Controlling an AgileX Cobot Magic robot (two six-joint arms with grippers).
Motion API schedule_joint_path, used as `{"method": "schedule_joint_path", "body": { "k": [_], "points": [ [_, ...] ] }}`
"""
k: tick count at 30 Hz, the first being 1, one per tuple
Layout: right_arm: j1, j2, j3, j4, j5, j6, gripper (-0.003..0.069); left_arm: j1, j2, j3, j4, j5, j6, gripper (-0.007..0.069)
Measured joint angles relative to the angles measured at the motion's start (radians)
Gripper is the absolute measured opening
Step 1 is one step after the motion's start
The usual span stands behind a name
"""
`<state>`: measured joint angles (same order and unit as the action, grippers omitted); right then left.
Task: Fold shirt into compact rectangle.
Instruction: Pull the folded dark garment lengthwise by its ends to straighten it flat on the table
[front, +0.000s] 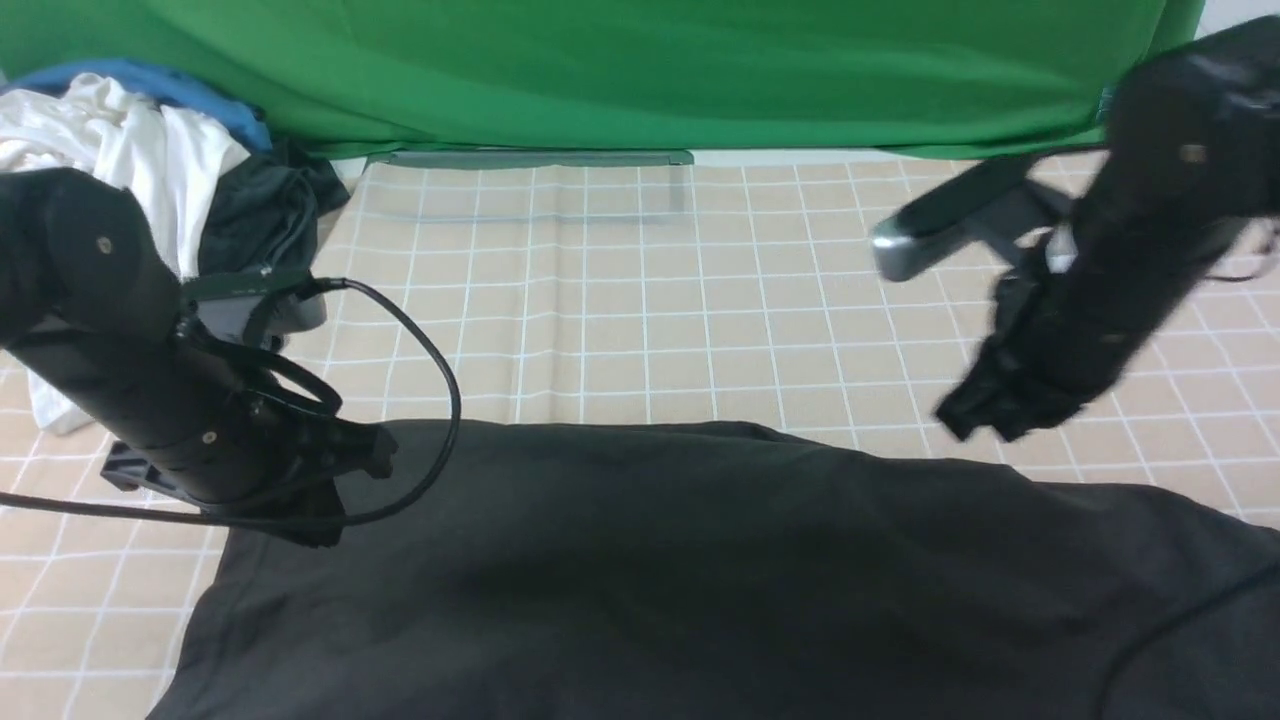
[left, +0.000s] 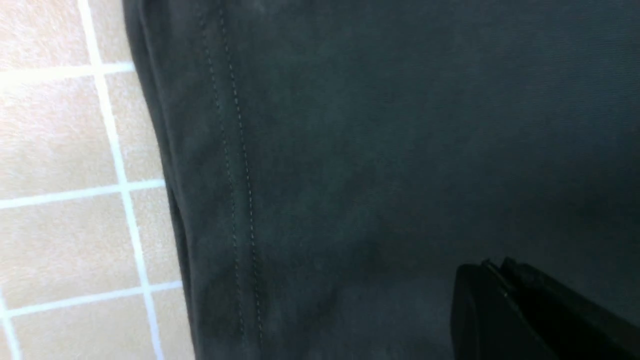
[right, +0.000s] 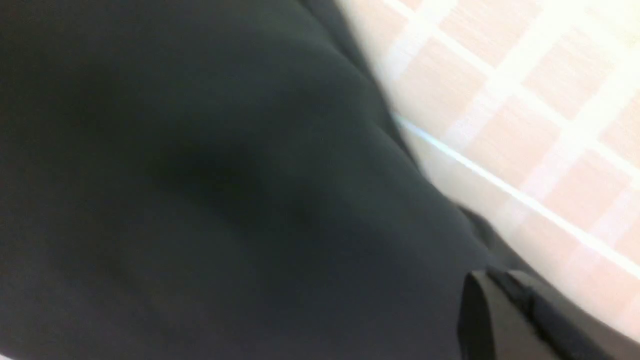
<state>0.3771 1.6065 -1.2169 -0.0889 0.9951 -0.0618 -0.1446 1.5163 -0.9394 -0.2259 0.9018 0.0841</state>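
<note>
Arms (front: 150, 400) slant down; left tool (front: 325, 525) low over shirt (front: 700, 580).

I lose the shirt (front: 700, 570) past the front view's bottom and right edges, so its full outline escapes me. The right gripper (front: 975, 412) is smeared with blur there, and I cannot tell whether any cloth sits between its fingers. The right wrist view is soft throughout. The left gripper (left: 500, 287) shows only as a dark corner, cut off by the left wrist view's frame. The garment heap (front: 150, 150) runs off the left edge.
</note>
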Motion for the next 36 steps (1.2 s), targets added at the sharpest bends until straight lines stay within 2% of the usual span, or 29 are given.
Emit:
{"method": "schedule_joint_path", "body": {
  "k": [4, 7, 9, 12, 16, 19, 20, 21, 25, 28, 31, 32, 36],
  "points": [
    [-0.120, -0.116, 0.113, -0.040, 0.012, 0.072, 0.0037, 0.000, -0.071, 0.000, 0.000, 0.021, 0.008, 0.0019],
    [-0.277, -0.165, 0.219, -0.041, 0.023, 0.130, 0.0039, 0.000, -0.147, 0.002, 0.000, 0.038, 0.012, 0.0019],
    [-0.372, -0.168, 0.273, -0.018, 0.022, 0.144, 0.0065, 0.000, -0.195, 0.015, -0.001, 0.039, 0.015, 0.0019],
    [-0.484, -0.160, 0.344, 0.030, -0.006, 0.141, 0.0183, 0.000, -0.259, 0.041, -0.001, 0.043, 0.024, 0.0019],
    [-0.564, -0.134, 0.406, 0.074, -0.098, 0.136, 0.0484, 0.000, -0.335, 0.072, -0.006, 0.056, 0.026, 0.0019],
    [-0.573, -0.098, 0.416, 0.089, -0.156, 0.135, 0.0638, 0.000, -0.381, 0.081, -0.009, 0.059, 0.026, 0.0019],
    [-0.573, -0.098, 0.416, 0.089, -0.156, 0.135, 0.0638, 0.000, -0.383, 0.082, -0.009, 0.059, 0.026, 0.0019],
    [-0.573, -0.060, 0.416, 0.089, -0.183, 0.134, 0.0670, 0.000, -0.396, 0.083, -0.011, 0.059, 0.026, 0.0019],
    [-0.573, 0.019, 0.416, 0.089, -0.201, 0.134, 0.0661, 0.000, -0.406, 0.083, -0.015, 0.076, 0.026, 0.0019],
    [-0.573, 0.053, 0.414, 0.096, -0.198, 0.133, 0.0625, 0.000, -0.406, 0.083, -0.020, 0.085, 0.026, 0.0019],
    [-0.574, 0.069, 0.406, 0.116, -0.190, 0.128, 0.0507, 0.000, -0.406, 0.083, -0.031, 0.088, 0.030, 0.0019],
    [-0.574, 0.070, 0.405, 0.121, -0.189, 0.123, 0.0488, 0.000, -0.406, 0.083, -0.034, 0.088, 0.031, 0.0019],
    [-0.572, 0.068, 0.403, 0.161, -0.183, 0.062, 0.0169, 0.000, -0.406, 0.084, -0.044, 0.088, 0.030, 0.0019]
  ]
}}
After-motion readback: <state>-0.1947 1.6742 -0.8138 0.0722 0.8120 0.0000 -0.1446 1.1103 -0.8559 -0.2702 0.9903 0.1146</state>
